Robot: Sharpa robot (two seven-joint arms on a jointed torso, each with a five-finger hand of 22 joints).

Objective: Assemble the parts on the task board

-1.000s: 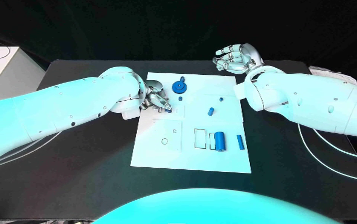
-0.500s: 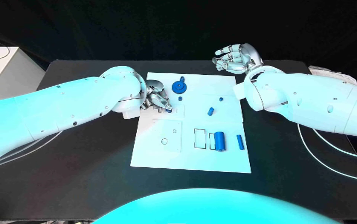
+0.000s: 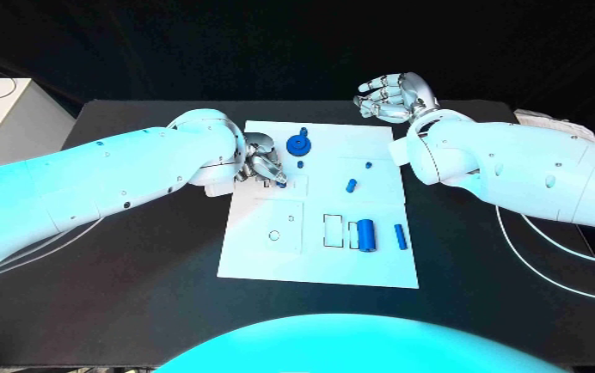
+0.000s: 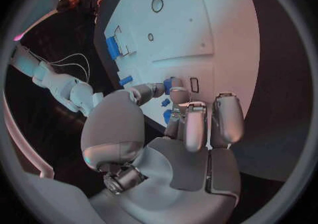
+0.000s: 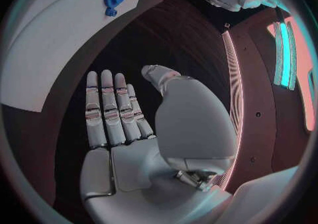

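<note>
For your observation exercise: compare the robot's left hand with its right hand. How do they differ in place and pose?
The left hand is over the task board, fingers bent down at a small blue part; the right hand is off the board, over black table. Left fingertips meet; right fingers lie straight, holding nothing. Both are silver.

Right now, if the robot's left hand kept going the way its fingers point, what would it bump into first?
Probably the small blue part at the fingertips of the left hand, lying on the task board. It looks almost touched already, though depth is hard to judge.
</note>
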